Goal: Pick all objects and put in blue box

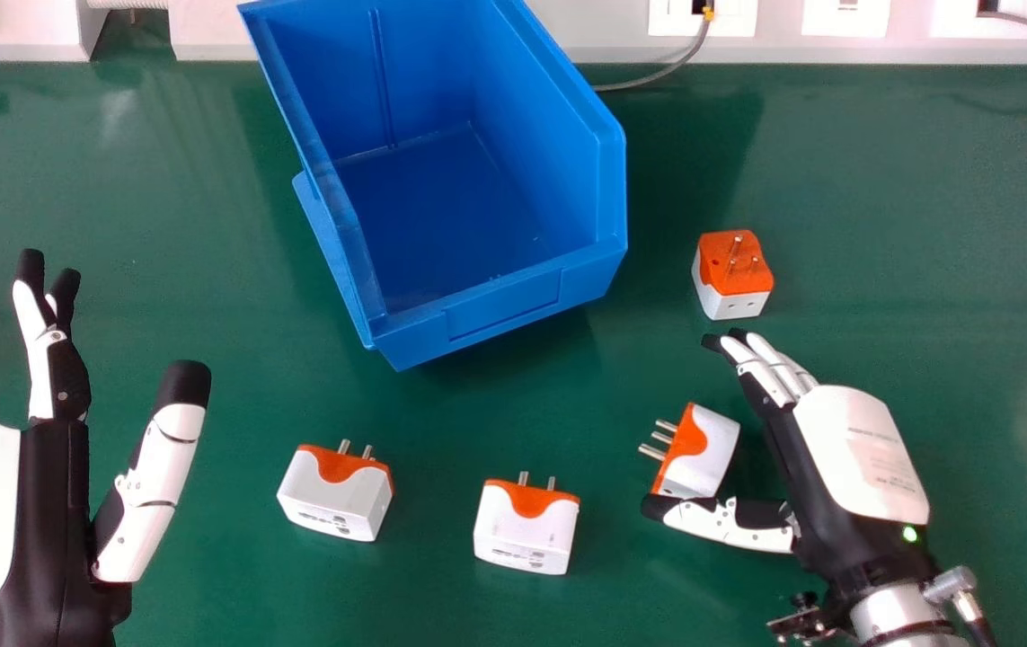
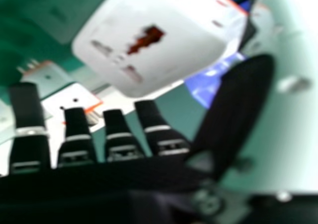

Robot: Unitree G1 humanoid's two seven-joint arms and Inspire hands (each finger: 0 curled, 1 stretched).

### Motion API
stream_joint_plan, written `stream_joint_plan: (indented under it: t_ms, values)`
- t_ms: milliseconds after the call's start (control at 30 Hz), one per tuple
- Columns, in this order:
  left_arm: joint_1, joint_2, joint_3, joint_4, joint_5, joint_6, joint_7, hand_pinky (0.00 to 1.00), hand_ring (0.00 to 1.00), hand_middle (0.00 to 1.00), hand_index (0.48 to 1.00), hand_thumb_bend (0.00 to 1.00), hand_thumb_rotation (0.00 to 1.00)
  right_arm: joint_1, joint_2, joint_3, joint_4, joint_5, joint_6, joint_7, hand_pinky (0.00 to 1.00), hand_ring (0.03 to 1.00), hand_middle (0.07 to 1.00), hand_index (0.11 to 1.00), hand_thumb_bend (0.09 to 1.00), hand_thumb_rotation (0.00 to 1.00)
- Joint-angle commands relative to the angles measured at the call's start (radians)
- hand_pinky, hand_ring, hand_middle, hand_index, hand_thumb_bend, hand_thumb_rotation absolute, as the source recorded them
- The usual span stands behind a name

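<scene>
My right hand [image 1: 854,440] is open on the right of the table, its thumb beside the near end of an orange-and-white adapter [image 1: 700,452] and its straight fingers beyond it. In the right hand view a white adapter [image 2: 149,40] looms close over my right hand [image 2: 119,144]. Another adapter [image 1: 733,274] stands pins up past the fingertips. Two more, a left one [image 1: 336,492] and a middle one [image 1: 526,527], lie with pins pointing away. The blue box [image 1: 504,308] is empty at the back. My left hand [image 1: 55,449] is raised, open, at the left edge.
A white ledge [image 1: 594,45] with sockets runs along the table's back edge, and a grey cable [image 1: 657,76] droops from it behind the box. The green table [image 1: 234,575] stretches around the adapters.
</scene>
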Motion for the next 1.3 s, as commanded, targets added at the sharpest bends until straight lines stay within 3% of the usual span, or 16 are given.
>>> stream_joint_plan:
  t_ms: [0,100,233,433,600,733,967,1033,1067,1133,1167,1267]
  values:
    - [-0.005,0.002,0.002,-0.023,0.011,-0.007,0.011,1.0,1.0,1.0,1.0,0.64,0.93,0.048,-0.032,0.008,-0.007,-0.015,0.054,0.045,0.77,0.882,0.915,0.875,0.646,0.48]
    - [-0.006,0.001,0.001,-0.024,0.014,-0.007,0.012,1.0,1.0,1.0,1.0,0.63,0.92,0.068,-0.049,0.007,-0.077,-0.024,0.085,0.077,0.77,0.884,0.915,0.875,0.645,0.49]
    - [-0.004,-0.003,-0.002,-0.034,0.007,0.0,0.007,1.0,1.0,1.0,1.0,0.64,0.92,0.088,-0.074,0.0,-0.206,-0.036,0.164,0.188,0.76,0.885,0.911,0.869,0.634,0.46]
    - [-0.002,-0.006,-0.004,-0.044,0.015,0.004,0.011,1.0,1.0,1.0,1.0,0.64,0.93,0.065,-0.087,-0.001,-0.296,-0.052,0.271,0.339,0.76,0.869,0.893,0.857,0.615,0.41]
    - [0.011,-0.007,-0.004,-0.057,0.004,0.008,0.005,1.0,1.0,1.0,1.0,0.65,0.93,0.026,-0.092,0.012,-0.319,-0.083,0.347,0.447,0.77,0.86,0.886,0.855,0.596,0.38]
    - [0.019,-0.008,-0.007,-0.063,-0.016,0.002,-0.005,1.0,1.0,1.0,1.0,0.64,0.92,-0.03,-0.105,0.044,-0.306,-0.132,0.405,0.546,0.77,0.861,0.889,0.861,0.572,0.37]
    - [0.03,-0.011,-0.008,-0.077,-0.01,0.008,-0.005,1.0,1.0,1.0,1.0,0.63,0.92,-0.085,-0.1,0.077,-0.263,-0.153,0.446,0.604,0.76,0.848,0.881,0.848,0.561,0.33]
    - [0.031,-0.012,-0.007,-0.079,-0.002,0.007,-0.001,1.0,1.0,1.0,1.0,0.63,0.92,-0.09,-0.096,0.079,-0.258,-0.148,0.453,0.607,0.75,0.846,0.878,0.847,0.549,0.31]
    - [0.032,-0.012,-0.007,-0.08,0.001,0.007,0.001,1.0,1.0,1.0,1.0,0.63,0.92,-0.092,-0.091,0.078,-0.255,-0.143,0.456,0.605,0.75,0.838,0.868,0.837,0.553,0.25]
    - [0.033,-0.014,-0.008,-0.085,-0.002,0.012,-0.002,1.0,1.0,1.0,1.0,0.63,0.92,-0.09,-0.076,0.065,-0.245,-0.119,0.453,0.58,0.7,0.793,0.825,0.797,0.586,0.08]
    - [0.034,-0.015,-0.009,-0.087,-0.004,0.014,-0.003,1.0,1.0,1.0,1.0,0.63,0.92,-0.09,-0.069,0.063,-0.239,-0.112,0.459,0.572,0.61,0.721,0.785,0.762,0.607,0.04]
    - [0.034,-0.017,-0.01,-0.093,0.0,0.022,-0.001,1.0,1.0,1.0,1.0,0.64,0.92,-0.107,-0.06,0.083,-0.218,-0.132,0.498,0.564,0.36,0.504,0.608,0.634,0.503,0.01]
